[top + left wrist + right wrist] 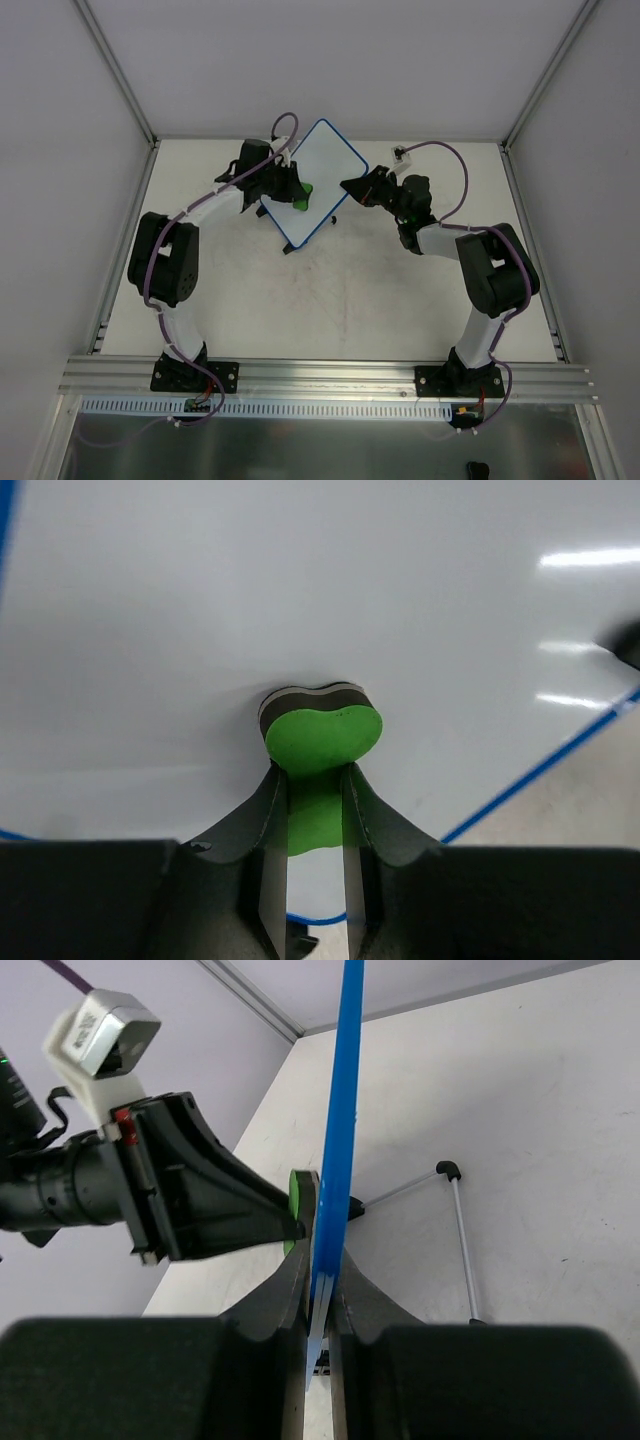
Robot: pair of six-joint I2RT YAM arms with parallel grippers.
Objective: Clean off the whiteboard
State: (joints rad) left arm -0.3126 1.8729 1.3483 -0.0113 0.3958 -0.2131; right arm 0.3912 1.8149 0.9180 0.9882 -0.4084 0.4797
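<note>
you are looking down on a pale table with 2 black-and-white robot arms bolted side by side at its near edge. the task's thing, a small rectangular whiteboard with rounded corners and a thin blue rim, is at the far middle of the table, between the 2 arms. it is turned diagonally and tilted up rather than lying flat.

the left gripper reaches in from the left. its 2 black fingers are pinched narrowly on a green, heart-shaped foam eraser backed with a dark felt layer. in the left wrist view that dark layer is pressed against the glossy white writing face, not far from a blue edge. the face around it looks clean, showing only streaks of reflected light.

the right gripper comes in from the right and is clamped tight on the board's edge. in the right wrist view the blue rim rises edge-on from between its 2 fingers. in that same view the left gripper and the green eraser are on the left side of the board, just above the clamp. on the right side, a thin metal wire leg with a black foot reaches out over the table.
</note>
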